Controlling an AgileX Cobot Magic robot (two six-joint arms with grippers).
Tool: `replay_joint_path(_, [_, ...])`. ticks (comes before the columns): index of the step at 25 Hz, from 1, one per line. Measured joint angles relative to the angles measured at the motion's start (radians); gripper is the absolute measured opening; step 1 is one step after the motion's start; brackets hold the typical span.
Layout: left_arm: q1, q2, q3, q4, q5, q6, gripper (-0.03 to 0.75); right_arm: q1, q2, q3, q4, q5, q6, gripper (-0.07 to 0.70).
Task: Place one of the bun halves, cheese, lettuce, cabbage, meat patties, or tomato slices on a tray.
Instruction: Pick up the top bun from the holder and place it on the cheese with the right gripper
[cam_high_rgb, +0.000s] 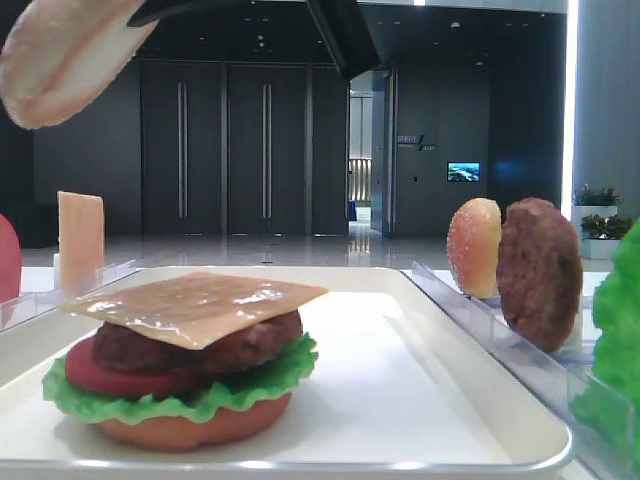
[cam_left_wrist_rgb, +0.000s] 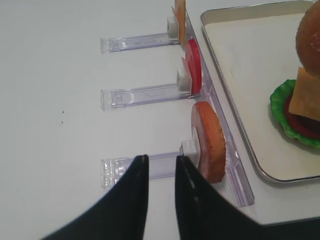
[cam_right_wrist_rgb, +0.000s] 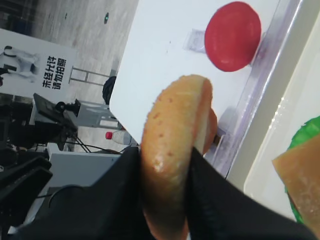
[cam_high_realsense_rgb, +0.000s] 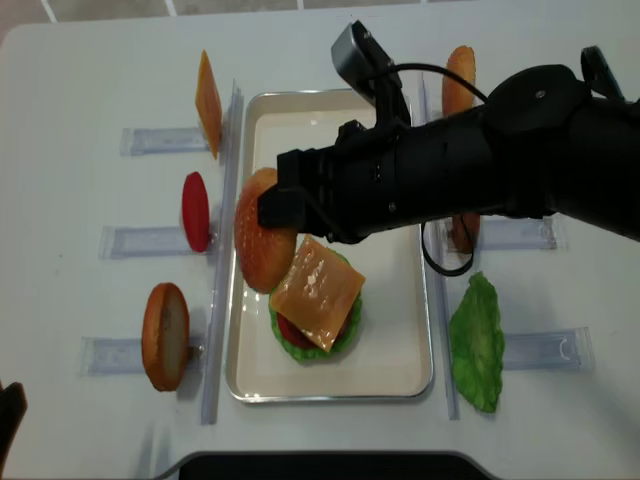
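Chinese characters are printed on a white standing banner (cam_right_wrist_rgb: 35, 62) at the upper left of the right wrist view. They appear rotated and cannot be read reliably

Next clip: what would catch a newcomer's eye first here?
The right claw, shut on a bun top, hangs over the left edge of the white tray. On the tray sits a nearly finished burger: bun bottom, lettuce, tomato, patty and a cheese slice on top.
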Motion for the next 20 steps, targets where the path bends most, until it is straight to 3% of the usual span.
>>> replay_joint_path(6, [0.0,0.0,0.0,0.0,0.0,0.0,0.14,-0.007,0.054,0.0,0.018,0.089,-0.057,0.197])
replay_joint_path(12, [0.0,0.0,0.0,0.0,0.0,0.0,0.14,-0.056,0.06,0.008,0.054,0.127,-0.11,0.197])
replay_joint_path(17, [0.0,0.0,0.0,0.0,0.0,0.0,0.14,-0.128,0.06,0.101,0.201,0.234,-0.242,0.196])
replay_joint_path(20, [0.0,0.0,0.0,0.0,0.0,0.0,0.14,-0.149,0.06,0.14,0.218,0.245,-0.278,0.195])
